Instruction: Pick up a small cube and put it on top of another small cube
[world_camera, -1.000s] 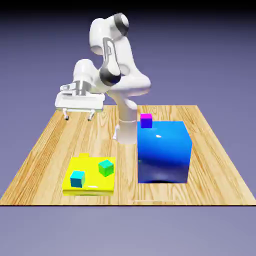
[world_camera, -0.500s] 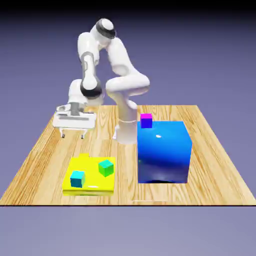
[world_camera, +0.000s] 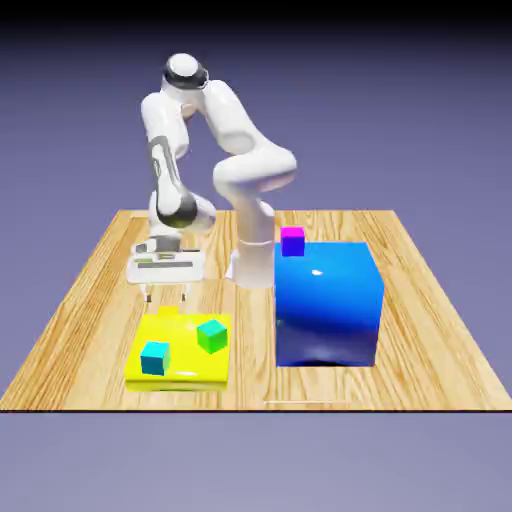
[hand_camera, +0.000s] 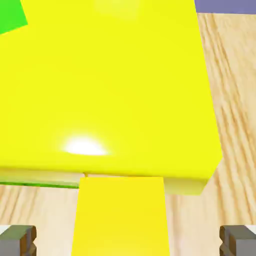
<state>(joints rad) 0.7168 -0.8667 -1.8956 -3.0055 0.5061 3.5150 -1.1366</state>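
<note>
The small yellow cube (world_camera: 168, 312) rests on the table against the far edge of the wide yellow slab (world_camera: 186, 352). My gripper (world_camera: 166, 296) hangs open just above it, one finger to each side, nothing held. In the hand view the small yellow cube (hand_camera: 120, 216) shows large at the bottom middle, between the grey fingertips (hand_camera: 18, 240), with my gripper (hand_camera: 128, 243) straddling it. The yellow slab (hand_camera: 110, 90) fills most of that view. On the slab sit a small green cube (world_camera: 211, 335) and a small cyan cube (world_camera: 155, 357). A corner of the green cube (hand_camera: 10, 15) shows top left.
A big blue cube (world_camera: 328, 303) stands at the exterior view's right of the slab, close to the robot's base. A small magenta cube (world_camera: 292, 241) shows at its top far left corner. Wooden table (world_camera: 90, 290) lies all around.
The hand has come down and toward the exterior view's right, from high behind the slab to just over the small yellow cube. The cubes have not moved.
</note>
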